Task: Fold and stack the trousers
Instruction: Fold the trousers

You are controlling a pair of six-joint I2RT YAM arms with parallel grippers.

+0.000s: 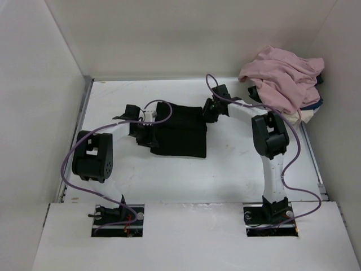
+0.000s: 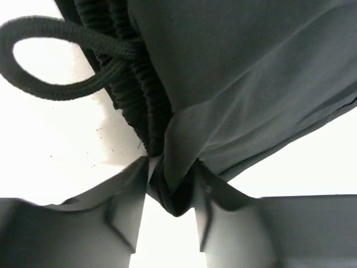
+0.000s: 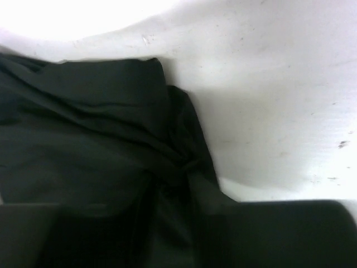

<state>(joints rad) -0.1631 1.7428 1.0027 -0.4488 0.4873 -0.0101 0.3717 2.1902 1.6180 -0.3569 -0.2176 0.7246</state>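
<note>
Item: the trousers (image 1: 177, 132), black, folded into a block mid-worktop (image 1: 237, 175).
Left gripper (image 2: 172, 173): jaws opening on a fold beside the waistband (image 2: 139, 95) (drawstring (image 2: 56, 56) looping loose).
Right gripper (image 1: 211, 108): at the far right corner, jaws opening on gathered cloth, dimly seen.
We judge both edges are being let go, the block already folded over.

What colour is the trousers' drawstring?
Black, like the trousers; the left wrist view shows the drawstring best.
</note>
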